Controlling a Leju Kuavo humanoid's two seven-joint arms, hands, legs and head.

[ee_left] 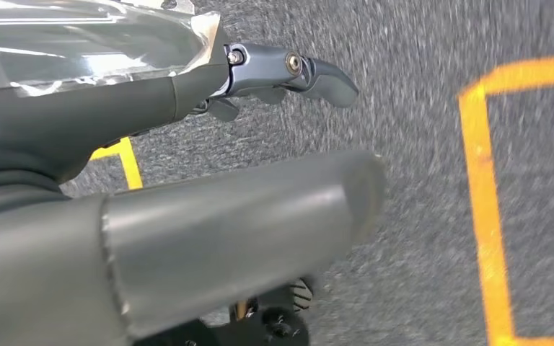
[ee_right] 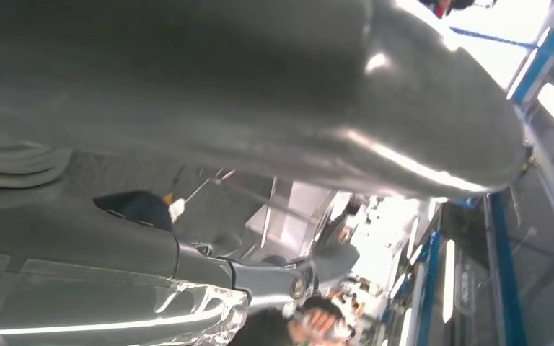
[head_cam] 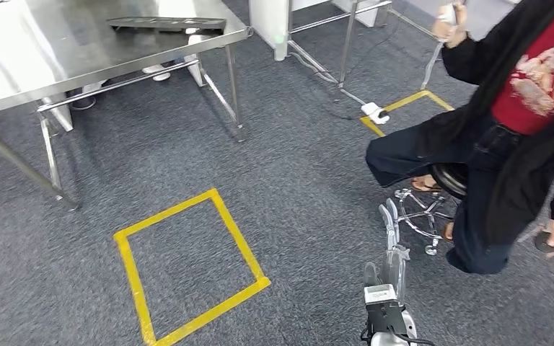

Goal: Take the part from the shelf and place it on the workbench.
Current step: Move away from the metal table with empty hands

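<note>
A dark flat part (head_cam: 166,24) lies on the steel workbench (head_cam: 58,43) at the upper left, close to its right-hand corner. My right hand (head_cam: 392,241) reaches forward low in the head view, over the carpet, far from the bench. In the right wrist view the right hand (ee_right: 209,137) shows a thick thumb and straight fingers (ee_right: 288,277) with nothing between them. My left hand (ee_left: 187,223) hangs over the carpet, its fingers (ee_left: 299,72) straight and apart from the thumb, holding nothing.
A yellow tape square (head_cam: 187,267) marks the carpet in front of me. A person (head_cam: 519,130) sits on a stool (head_cam: 433,209) just right of my right hand. Beyond lie a white power strip (head_cam: 375,113), another taped corner (head_cam: 407,102) and steel frame legs (head_cam: 234,94).
</note>
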